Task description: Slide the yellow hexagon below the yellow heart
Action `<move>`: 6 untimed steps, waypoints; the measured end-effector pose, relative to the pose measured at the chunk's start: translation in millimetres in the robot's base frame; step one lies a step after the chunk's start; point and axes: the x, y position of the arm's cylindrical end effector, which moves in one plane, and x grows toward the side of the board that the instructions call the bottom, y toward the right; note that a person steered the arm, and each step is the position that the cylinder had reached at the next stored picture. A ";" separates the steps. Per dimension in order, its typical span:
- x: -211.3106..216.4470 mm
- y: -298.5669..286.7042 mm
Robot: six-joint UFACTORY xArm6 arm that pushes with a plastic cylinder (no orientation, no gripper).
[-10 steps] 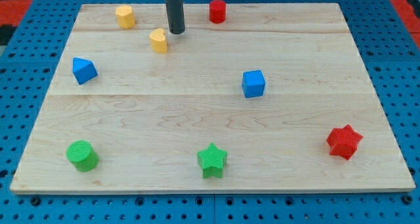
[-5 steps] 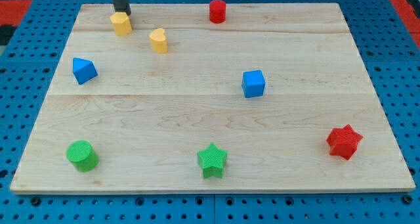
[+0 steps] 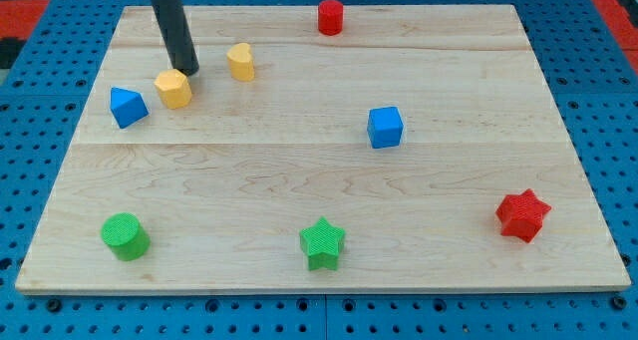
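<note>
Step in hand: pushing. My tip (image 3: pixel 186 69) (a bare rod, no fingers to open or close) touches the yellow hexagon (image 3: pixel 173 88) at its upper right. The hexagon sits lower left of the yellow heart (image 3: pixel 239 61); next, push it rightward from its left side.

A robotics lab bench is shown: a pale wooden board (image 3: pixel 329 180) is laid on a blue perforated mounting plate (image 3: pixel 40 101), with red matting (image 3: pixel 20 16) at 10 o'clock.
</note>
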 end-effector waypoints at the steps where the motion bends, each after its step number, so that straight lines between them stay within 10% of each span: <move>1: -6.0 -43.3; 6: 67.6 20.9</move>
